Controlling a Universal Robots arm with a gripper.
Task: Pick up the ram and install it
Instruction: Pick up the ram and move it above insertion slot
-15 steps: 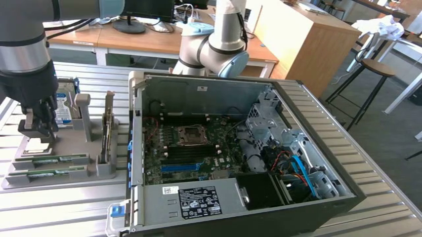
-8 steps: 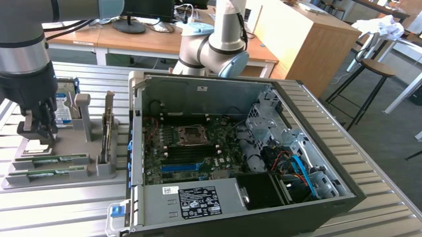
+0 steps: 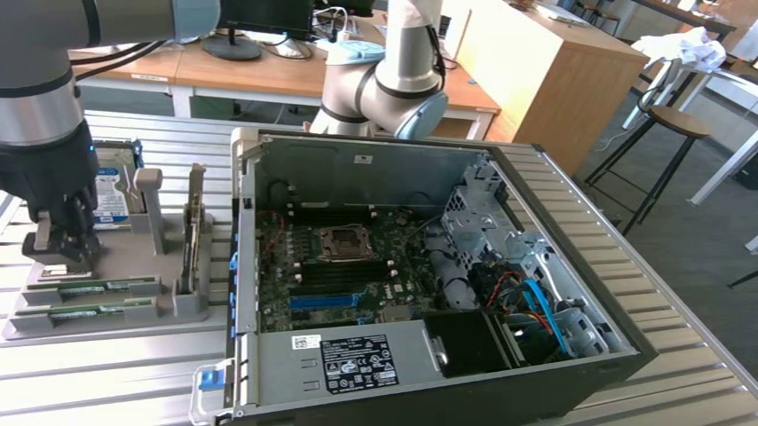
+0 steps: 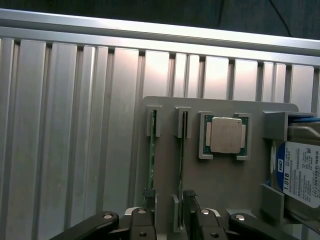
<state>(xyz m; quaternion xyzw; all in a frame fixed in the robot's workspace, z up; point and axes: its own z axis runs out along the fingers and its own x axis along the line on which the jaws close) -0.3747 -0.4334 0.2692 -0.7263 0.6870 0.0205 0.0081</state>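
Two green ram sticks stand on edge in slots of a grey holder [image 3: 177, 306] on the table, left of the computer case in the exterior view. One ram [image 3: 98, 287] lies just behind the other [image 3: 90, 311]. My gripper [image 3: 59, 248] hangs open just above the holder's end at the exterior view's left, holding nothing. In the wrist view the two sticks show edge-on as thin lines, one ram [image 4: 152, 150] and the other ram [image 4: 181, 150]. My dark fingertips [image 4: 149, 200] of the gripper [image 4: 169, 202] stand apart over their near ends, with a holder post between them.
A square silver processor [image 4: 226, 135] and a hard drive [image 4: 302, 172] with a blue-white label sit in the same holder. The open computer case [image 3: 556, 266] shows its motherboard [image 3: 343, 266] and memory slots. A second robot arm [image 3: 397, 84] stands behind the case. The table is ribbed aluminium.
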